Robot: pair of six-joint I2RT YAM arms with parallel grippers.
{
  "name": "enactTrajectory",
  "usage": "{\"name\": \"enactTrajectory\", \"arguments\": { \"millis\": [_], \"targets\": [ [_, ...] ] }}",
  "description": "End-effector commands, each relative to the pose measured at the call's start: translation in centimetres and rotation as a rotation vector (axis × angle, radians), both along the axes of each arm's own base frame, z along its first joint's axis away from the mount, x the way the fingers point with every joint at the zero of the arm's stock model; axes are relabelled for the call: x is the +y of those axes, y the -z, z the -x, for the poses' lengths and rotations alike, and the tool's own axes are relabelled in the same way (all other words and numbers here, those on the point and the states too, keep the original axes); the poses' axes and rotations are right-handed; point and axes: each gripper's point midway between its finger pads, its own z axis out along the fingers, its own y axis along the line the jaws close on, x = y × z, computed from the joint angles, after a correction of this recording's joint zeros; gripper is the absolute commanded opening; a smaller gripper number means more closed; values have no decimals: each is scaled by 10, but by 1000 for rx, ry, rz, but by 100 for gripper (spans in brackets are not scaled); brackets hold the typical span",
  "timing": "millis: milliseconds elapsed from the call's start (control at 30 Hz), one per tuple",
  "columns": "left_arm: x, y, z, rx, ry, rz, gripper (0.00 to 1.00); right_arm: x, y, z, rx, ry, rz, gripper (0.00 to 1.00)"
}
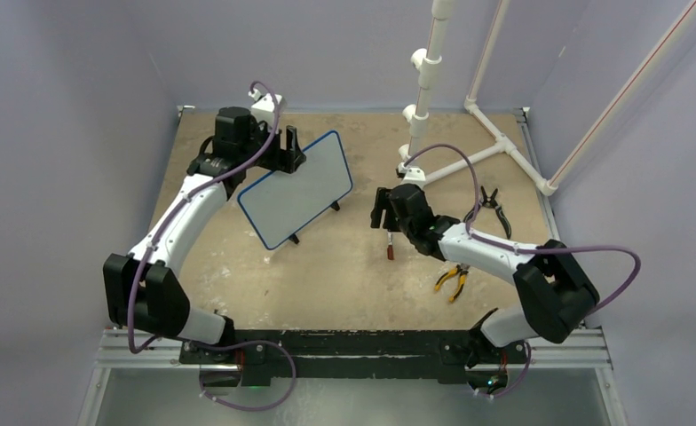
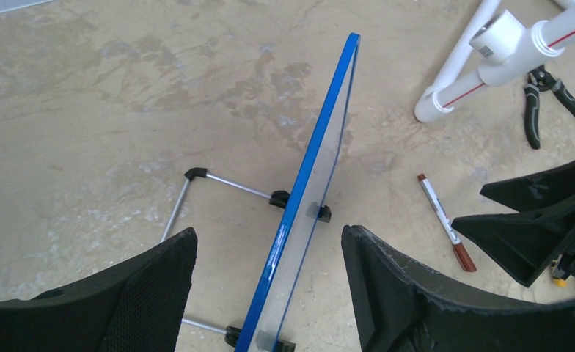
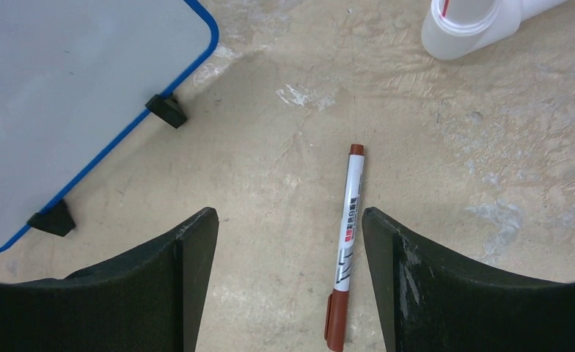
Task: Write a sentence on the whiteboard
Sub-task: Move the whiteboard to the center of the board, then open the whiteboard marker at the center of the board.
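Observation:
The whiteboard [image 1: 296, 188] stands tilted on small black feet at mid-left of the table, blue-rimmed [image 2: 326, 117]. Its face [image 3: 64, 88] is plain white, and the sentence is not in view. My left gripper [image 1: 289, 149] is open and straddles the board's upper edge, its fingers clear of the rim on both sides [image 2: 270, 233]. A white marker with a red-brown cap [image 1: 390, 248] lies flat on the table right of the board. Just above it, my right gripper [image 1: 383, 211] is open [image 3: 288, 216]. The marker [image 3: 347, 235] lies between the fingers, close to the right one.
A white PVC pipe frame [image 1: 433, 89] rises at the back right. Black pliers [image 1: 495, 209] lie near its base, and yellow-handled pliers [image 1: 453, 280] lie beside my right arm. A thin wire stand [image 2: 189, 183] props the board from behind.

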Motion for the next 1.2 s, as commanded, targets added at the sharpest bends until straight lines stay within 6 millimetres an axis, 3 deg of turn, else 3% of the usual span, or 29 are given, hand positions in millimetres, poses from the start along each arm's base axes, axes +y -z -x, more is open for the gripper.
{"name": "enactTrajectory", "arguments": {
  "millis": [0,167,433,600,833,867,1000,1167],
  "targets": [
    [14,-35,1,-106,-60,-15,72,-4,-5,-11,-4,52,23,72],
    [19,-38,9,-132,-81,-10,72,-17,12,-8,25,86,90,72],
    [25,-63,26,-272,-111,38,70,-13,40,-7,93,70,132,66],
    [42,-64,35,-345,-202,48,70,-12,50,-9,113,65,148,55],
    [46,-59,41,-349,-209,38,70,-14,62,-11,153,91,188,32],
    [48,-59,41,-343,-223,28,69,-14,60,-12,150,97,182,30],
    [55,-72,41,-358,-264,37,69,-13,43,-14,115,117,139,3],
    [31,-104,51,-388,-154,137,68,-2,-7,-17,18,80,35,0]
  ]
}}
